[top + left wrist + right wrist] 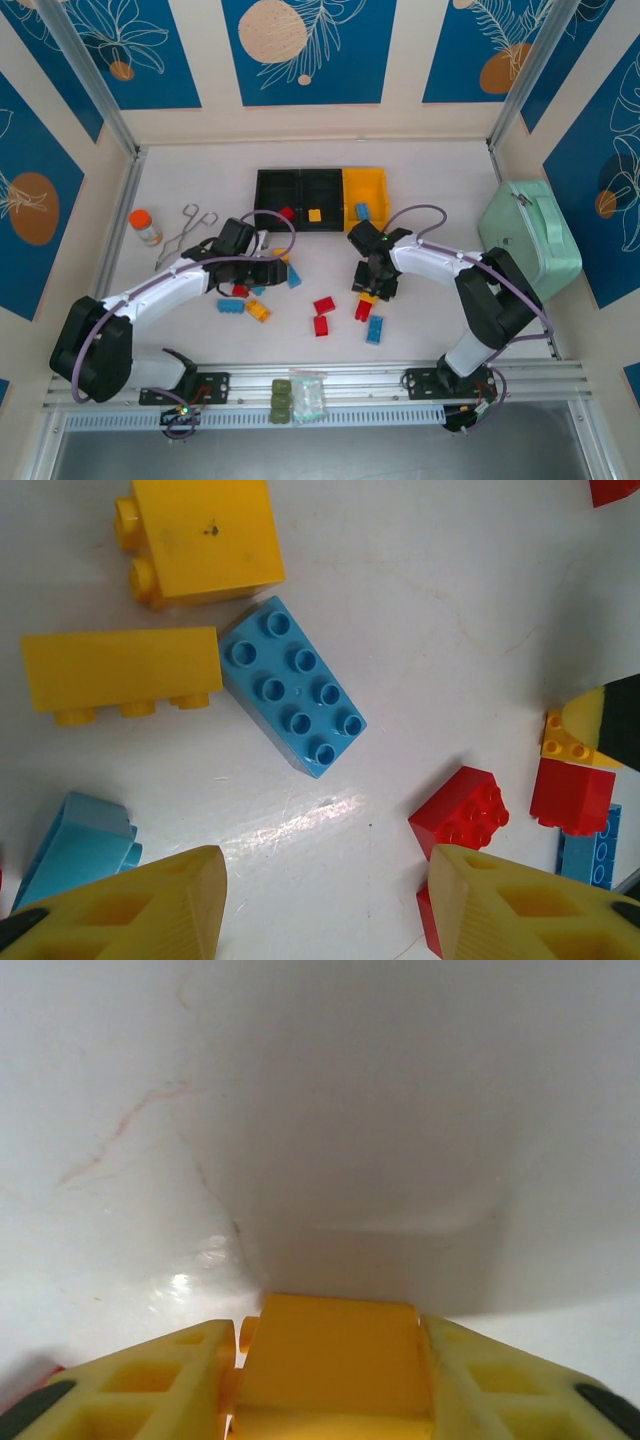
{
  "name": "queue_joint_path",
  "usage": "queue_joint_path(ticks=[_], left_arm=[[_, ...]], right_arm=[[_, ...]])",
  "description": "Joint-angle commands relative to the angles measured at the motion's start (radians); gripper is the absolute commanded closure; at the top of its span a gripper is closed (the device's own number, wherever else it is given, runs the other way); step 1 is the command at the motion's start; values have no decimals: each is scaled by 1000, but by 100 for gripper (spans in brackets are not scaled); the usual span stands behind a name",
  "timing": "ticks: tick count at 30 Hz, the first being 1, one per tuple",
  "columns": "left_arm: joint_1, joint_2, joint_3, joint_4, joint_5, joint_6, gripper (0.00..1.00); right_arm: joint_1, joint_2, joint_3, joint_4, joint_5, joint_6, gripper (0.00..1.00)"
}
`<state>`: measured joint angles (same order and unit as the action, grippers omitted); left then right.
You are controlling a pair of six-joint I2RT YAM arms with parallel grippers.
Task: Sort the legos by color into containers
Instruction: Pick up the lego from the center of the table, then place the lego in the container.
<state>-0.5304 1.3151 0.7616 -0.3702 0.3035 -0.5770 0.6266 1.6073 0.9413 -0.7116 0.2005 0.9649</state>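
White table; wrist views show right tool gripping yellow brick, left tool released.

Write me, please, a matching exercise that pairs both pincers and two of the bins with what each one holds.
Things:
1. left pincer
2. right pincer
3. left black bin
4. yellow bin

Contents:
a. blue brick
b. nothing, fingers open
c. red brick
d. yellow brick, gripped

Pairs: 1-b, 2-d, 3-c, 4-a.
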Motion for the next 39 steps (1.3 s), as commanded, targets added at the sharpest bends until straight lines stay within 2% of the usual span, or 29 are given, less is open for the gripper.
queue_joint_path(ticks=[1, 12, 26, 39], left_arm=[[-15, -27, -14, 29, 3, -21, 44], [-22, -113, -84, 44, -22, -83, 45], [-21, -218, -140, 16, -56, -128, 44], [-21, -246, -164, 14, -62, -147, 44]], right_arm=[[5, 2, 62, -24, 25, -27, 62], [1, 23, 281, -87, 54, -147, 64], [-39, 341, 759, -159, 60, -287, 64], [-68, 612, 1112, -286, 111, -321, 62]])
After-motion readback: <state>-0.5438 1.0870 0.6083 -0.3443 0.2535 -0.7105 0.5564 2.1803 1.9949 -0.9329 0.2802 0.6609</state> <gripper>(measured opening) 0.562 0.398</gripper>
